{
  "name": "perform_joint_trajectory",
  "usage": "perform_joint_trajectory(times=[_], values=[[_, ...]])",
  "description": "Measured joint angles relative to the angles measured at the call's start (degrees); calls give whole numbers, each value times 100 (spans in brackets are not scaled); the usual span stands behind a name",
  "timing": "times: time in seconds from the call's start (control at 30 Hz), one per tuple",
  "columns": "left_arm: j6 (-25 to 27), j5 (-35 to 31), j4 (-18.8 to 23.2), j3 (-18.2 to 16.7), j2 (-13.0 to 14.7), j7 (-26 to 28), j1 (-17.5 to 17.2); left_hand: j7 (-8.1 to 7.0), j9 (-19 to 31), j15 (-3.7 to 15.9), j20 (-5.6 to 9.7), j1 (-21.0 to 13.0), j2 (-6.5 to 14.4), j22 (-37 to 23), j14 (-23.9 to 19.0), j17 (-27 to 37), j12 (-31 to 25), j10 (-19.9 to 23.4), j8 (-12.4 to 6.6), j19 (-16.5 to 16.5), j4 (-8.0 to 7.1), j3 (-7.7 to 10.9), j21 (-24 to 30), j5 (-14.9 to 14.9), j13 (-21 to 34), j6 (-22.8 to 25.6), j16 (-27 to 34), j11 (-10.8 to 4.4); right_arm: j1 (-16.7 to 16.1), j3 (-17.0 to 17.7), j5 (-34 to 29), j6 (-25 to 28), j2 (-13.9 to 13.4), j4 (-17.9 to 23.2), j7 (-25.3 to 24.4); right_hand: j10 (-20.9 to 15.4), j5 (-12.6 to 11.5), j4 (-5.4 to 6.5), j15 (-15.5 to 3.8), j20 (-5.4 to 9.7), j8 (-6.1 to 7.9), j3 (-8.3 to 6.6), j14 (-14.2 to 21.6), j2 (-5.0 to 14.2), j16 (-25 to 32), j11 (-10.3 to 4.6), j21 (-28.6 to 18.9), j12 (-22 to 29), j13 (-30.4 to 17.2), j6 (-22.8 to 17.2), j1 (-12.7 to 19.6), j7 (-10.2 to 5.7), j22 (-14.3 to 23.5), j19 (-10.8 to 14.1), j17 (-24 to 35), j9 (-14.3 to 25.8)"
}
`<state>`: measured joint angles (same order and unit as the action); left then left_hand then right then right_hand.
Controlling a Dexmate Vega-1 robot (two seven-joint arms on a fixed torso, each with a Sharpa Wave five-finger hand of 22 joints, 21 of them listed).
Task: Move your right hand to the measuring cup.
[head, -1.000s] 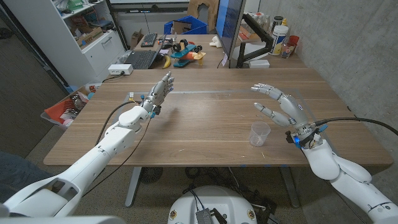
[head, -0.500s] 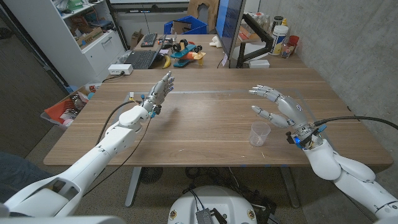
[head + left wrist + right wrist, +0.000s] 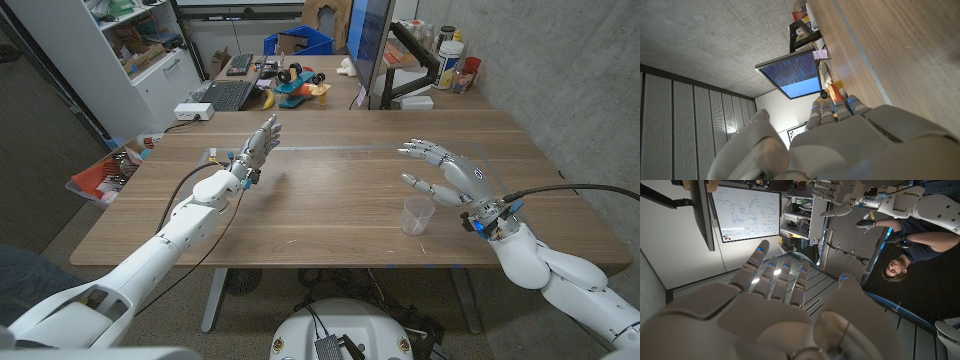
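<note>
A small clear plastic measuring cup (image 3: 418,215) stands upright on the wooden table (image 3: 330,195), right of the middle and near the front edge. My right hand (image 3: 448,176) hovers just right of and behind it, fingers spread and reaching over it, holding nothing. A small gap shows between hand and cup. Over the table's far left my left hand (image 3: 259,143) is raised with fingers straight and together, empty. The right hand's palm (image 3: 775,315) and the left hand's palm (image 3: 840,135) show in their wrist views.
A desk with a monitor (image 3: 366,40), laptop (image 3: 228,95), toys and bottles (image 3: 452,48) stands behind the table. A white shelf unit (image 3: 140,50) is at the back left, a concrete wall (image 3: 560,70) to the right. A person (image 3: 905,255) appears in the right wrist view.
My right hand has drifted slightly left and toward the cup, its fingers now reaching over it. The left hand and the cup have stayed put.
</note>
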<state>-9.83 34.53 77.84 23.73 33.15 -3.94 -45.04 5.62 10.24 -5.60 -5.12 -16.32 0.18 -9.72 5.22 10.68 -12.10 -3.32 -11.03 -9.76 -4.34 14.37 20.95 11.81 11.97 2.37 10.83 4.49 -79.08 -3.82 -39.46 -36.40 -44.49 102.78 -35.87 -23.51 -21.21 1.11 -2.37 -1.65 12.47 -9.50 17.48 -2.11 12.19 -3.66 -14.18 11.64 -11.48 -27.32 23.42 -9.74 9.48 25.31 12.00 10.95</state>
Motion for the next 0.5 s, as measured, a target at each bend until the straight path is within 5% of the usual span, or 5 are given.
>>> perform_joint_trajectory(times=[0.43,0.5], values=[[0,-4,-2,13,-10,11,29,31,0,0,0,17,17,0,0,0,0,0,0,0,0,0,-44,0,1,31,0,0,-23,-45,-71,328,-105,54,-162,0,-22,0,-19,-41,-45,0,332,47,83,0,110,0,0,52,-47,-51,0,-41,0,0],[13,-15,-2,13,-10,25,33,31,0,0,0,23,23,0,0,0,0,0,0,0,0,0,-44,0,1,31,0,0,-62,-134,-71,360,-282,138,-174,0,-22,0,1,-41,-45,0,394,47,121,0,110,0,0,52,-47,-51,0,-40,0,0]])
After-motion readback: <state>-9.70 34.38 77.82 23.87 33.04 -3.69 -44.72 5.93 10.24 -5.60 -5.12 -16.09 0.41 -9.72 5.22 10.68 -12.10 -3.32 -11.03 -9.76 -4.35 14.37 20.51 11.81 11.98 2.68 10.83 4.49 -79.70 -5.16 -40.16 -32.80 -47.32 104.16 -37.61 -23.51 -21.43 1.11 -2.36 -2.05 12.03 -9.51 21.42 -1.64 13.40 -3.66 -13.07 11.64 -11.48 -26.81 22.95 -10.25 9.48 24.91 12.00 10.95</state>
